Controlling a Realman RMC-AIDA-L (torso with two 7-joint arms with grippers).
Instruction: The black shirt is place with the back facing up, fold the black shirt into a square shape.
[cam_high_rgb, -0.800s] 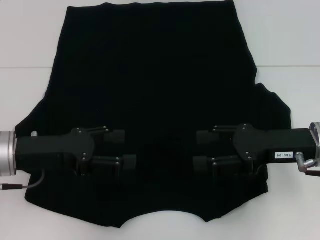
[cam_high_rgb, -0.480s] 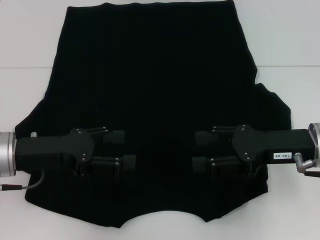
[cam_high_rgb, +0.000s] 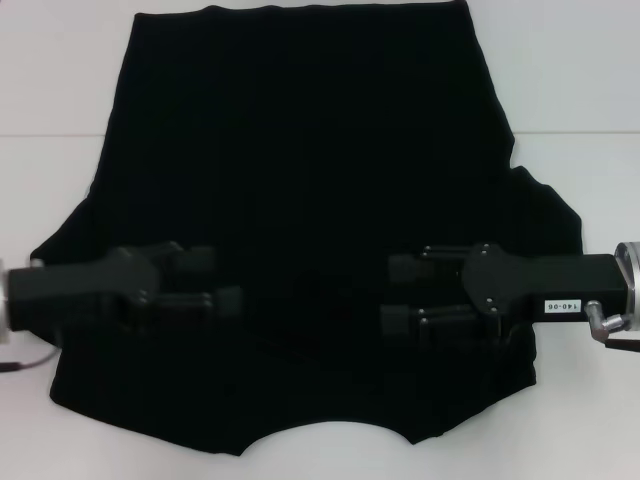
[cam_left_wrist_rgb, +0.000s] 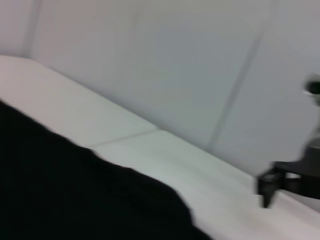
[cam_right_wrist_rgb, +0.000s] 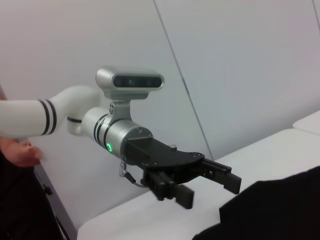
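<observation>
The black shirt (cam_high_rgb: 310, 170) lies spread flat on the white table (cam_high_rgb: 585, 90), its curved neckline at the near edge and its sleeves out to both sides. My left gripper (cam_high_rgb: 226, 278) is open and empty, well above the shirt's near left part. My right gripper (cam_high_rgb: 388, 294) is open and empty over the near right part, facing the left one. The right wrist view shows the left gripper (cam_right_wrist_rgb: 215, 192) with jaws apart and a corner of the shirt (cam_right_wrist_rgb: 275, 212). The left wrist view shows the shirt's edge (cam_left_wrist_rgb: 60, 190).
A seam (cam_high_rgb: 580, 133) crosses the table behind the sleeves. Plain white wall panels (cam_right_wrist_rgb: 240, 65) stand behind the table. A person's hand (cam_right_wrist_rgb: 15, 152) shows beside my left arm in the right wrist view.
My left gripper has pulled back to the left and slightly away from the neckline, blurred by motion. My right gripper has shifted very little. The shirt lies as before.
</observation>
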